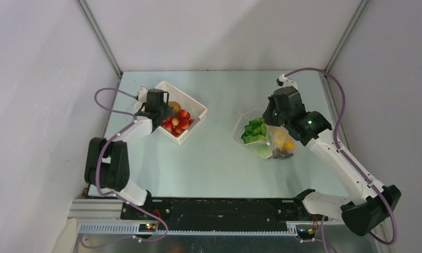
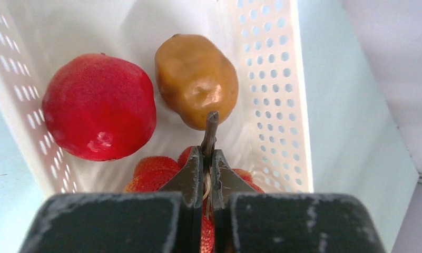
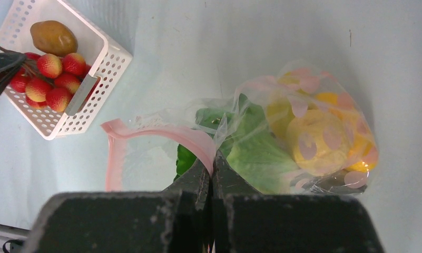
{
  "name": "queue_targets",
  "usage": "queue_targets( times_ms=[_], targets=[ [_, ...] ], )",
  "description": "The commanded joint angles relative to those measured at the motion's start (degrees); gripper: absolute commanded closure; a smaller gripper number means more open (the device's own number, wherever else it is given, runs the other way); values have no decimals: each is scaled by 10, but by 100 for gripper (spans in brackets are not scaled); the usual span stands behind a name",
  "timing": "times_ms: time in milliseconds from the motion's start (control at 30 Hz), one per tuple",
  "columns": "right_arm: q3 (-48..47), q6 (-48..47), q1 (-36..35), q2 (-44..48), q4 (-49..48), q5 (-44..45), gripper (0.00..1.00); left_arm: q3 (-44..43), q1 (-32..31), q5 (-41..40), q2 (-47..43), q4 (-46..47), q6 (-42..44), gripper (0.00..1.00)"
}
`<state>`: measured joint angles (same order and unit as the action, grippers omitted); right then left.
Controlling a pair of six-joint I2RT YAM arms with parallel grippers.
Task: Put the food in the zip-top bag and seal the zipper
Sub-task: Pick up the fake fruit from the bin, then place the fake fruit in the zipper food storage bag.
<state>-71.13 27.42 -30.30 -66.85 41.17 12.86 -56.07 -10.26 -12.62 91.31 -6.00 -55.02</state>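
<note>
My left gripper (image 1: 164,118) is inside the white basket (image 1: 197,108). In the left wrist view it (image 2: 208,158) is shut on a thin brown stem (image 2: 211,126) of the bunch of little red fruits (image 2: 156,171). A brown fruit (image 2: 195,79) and a larger red fruit (image 2: 99,105) lie just beyond it. My right gripper (image 3: 213,163) is shut on the pink zipper strip (image 3: 161,132) of the clear dotted zip-top bag (image 3: 303,137) and holds its mouth open. Green (image 3: 256,158), yellow (image 3: 316,142) and orange food lies inside the bag (image 1: 264,139).
The white lattice basket (image 3: 111,55) stands at the back left of the table, tilted, about a hand's width from the bag's mouth. Grey walls close in the table on three sides. The arm bases and a black rail (image 1: 214,208) lie at the near edge.
</note>
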Motion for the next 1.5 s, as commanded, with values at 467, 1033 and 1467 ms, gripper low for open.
queue_targets(
  times_ms=[467, 1033, 1467],
  targets=[
    [9, -9, -2, 25, -21, 1, 100, 26, -3, -23, -123, 105, 64, 100],
    [9, 17, 1, 62, -115, -137, 100, 23, -71, -35, -341, 99, 131, 100],
    [10, 70, 12, 18, -125, -171, 100, 24, -111, 61, -394, 136, 149, 100]
  ],
)
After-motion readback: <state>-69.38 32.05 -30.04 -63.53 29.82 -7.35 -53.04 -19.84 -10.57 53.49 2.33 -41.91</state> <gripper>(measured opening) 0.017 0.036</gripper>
